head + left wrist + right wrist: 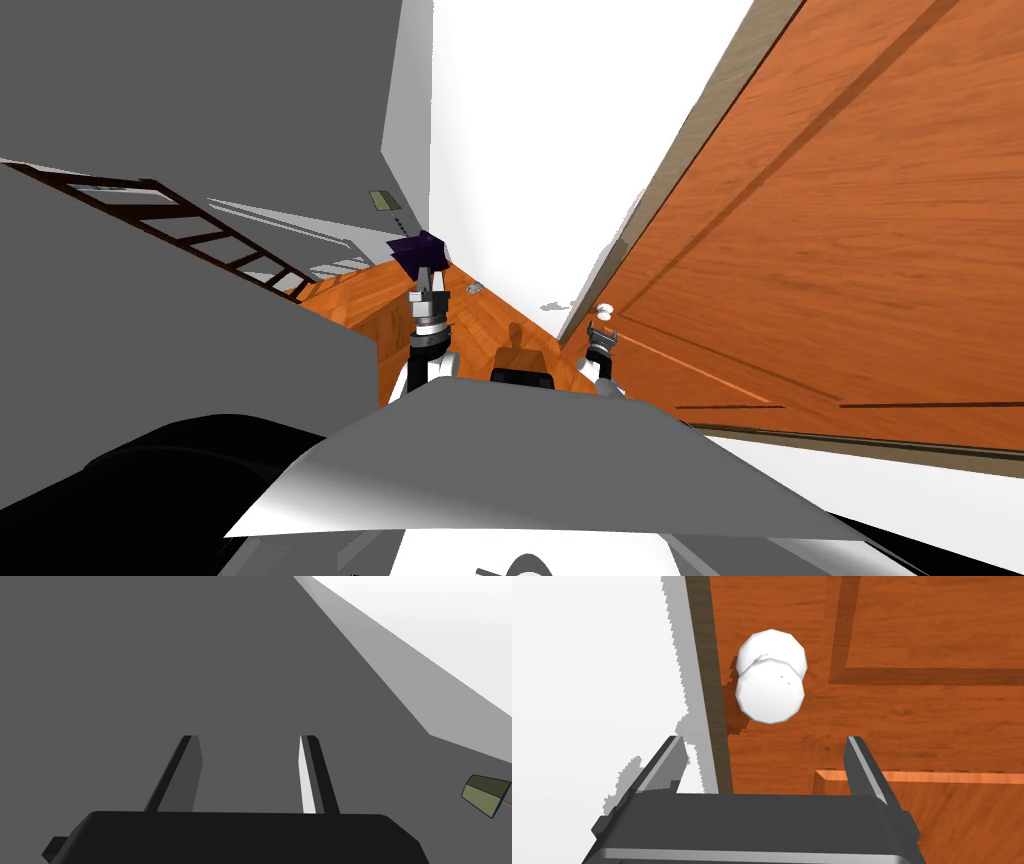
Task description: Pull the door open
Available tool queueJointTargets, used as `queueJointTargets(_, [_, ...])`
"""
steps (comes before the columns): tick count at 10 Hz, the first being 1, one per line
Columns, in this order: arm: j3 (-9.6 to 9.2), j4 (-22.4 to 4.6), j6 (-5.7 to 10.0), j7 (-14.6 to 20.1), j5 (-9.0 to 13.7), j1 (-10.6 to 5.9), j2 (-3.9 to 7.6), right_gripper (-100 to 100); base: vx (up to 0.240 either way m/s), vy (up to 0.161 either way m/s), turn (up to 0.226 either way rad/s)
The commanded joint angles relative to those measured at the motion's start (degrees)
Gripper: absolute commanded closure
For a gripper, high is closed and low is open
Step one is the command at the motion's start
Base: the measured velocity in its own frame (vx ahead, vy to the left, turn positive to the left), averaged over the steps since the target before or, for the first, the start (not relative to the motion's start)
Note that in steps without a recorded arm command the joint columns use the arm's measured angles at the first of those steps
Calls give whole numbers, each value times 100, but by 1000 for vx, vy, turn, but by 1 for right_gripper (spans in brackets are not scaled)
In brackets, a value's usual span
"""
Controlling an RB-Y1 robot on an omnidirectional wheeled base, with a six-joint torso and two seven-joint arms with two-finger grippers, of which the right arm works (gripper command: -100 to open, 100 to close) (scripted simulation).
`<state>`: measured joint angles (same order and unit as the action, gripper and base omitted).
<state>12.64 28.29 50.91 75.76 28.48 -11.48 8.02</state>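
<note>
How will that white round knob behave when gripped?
Probably rigid: the knob looks like a hard faceted ball fixed to the door. Its smooth rounded sides may let the thin blades of the open right gripper slip off when pulling.

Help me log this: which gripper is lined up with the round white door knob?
The right gripper: open, it points at the round white knob on the orange-brown wooden door. The left gripper, also open, is apart from it.
</note>
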Motion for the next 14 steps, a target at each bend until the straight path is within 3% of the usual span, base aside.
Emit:
queueJointTargets(1, [-21, 57, -60, 219, -7, 147, 199, -100, 171, 4, 46])
queueJointTargets(4, [-21, 57, -60, 219, -7, 147, 199, -100, 64, -5, 6])
queueJointTargets(5, [-44, 26, -64, 451, -16, 248, 396, -100, 85, 7, 46])
queueJointTargets(7, [-59, 6, -65, 597, -22, 311, 519, -100, 137, -6, 32])
queueJointTargets(8, [-59, 6, -65, 597, -22, 311, 519, -100, 80, -15, 8])
queueJointTargets(10, [-81, -24, -68, 820, -31, 407, 708, -100, 129, -7, 29])
queueJointTargets(11, [-81, -90, -44, 774, -32, 345, 681, -100, 70, 0, 5])
queueJointTargets(12, [-81, -90, -44, 774, -32, 345, 681, 100, -11, -3, -14])
queueJointTargets(14, [-81, -90, -44, 774, -32, 345, 681, 100, -23, -1, 8])
